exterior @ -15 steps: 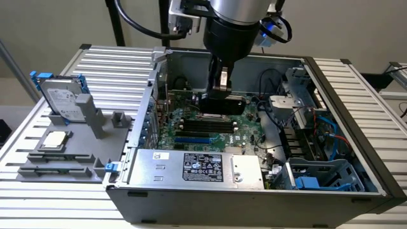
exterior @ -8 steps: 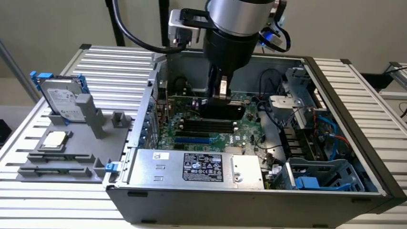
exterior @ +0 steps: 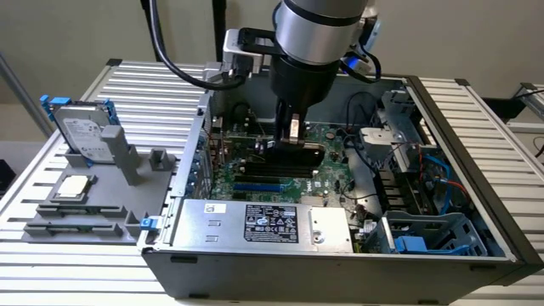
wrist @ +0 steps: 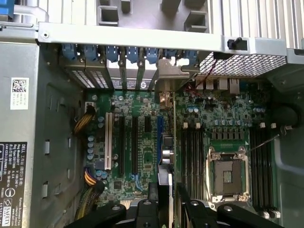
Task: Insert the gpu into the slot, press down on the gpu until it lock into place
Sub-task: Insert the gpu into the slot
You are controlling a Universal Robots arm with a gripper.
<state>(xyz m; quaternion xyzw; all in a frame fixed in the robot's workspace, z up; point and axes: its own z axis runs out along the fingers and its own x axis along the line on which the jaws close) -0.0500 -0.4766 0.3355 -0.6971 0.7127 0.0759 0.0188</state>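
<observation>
With the jaws (wrist: pixel 168 199) clamped on the graphics card (exterior: pixel 293 160), which hangs edge-on just beside the blue slot (wrist: pixel 159 135) and the memory slots (wrist: pixel 190 156), a misaligned push could jam, tilt or slip it.

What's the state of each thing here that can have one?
Flat black gpu card: gripped edge-on, not inserted.
Hand: shut on the gpu card.
Long bright-blue plastic slot: bare, nothing in it.
Grey metal computer case: side open.
Silver hard drive with blue clips: standing outside the case.
</observation>
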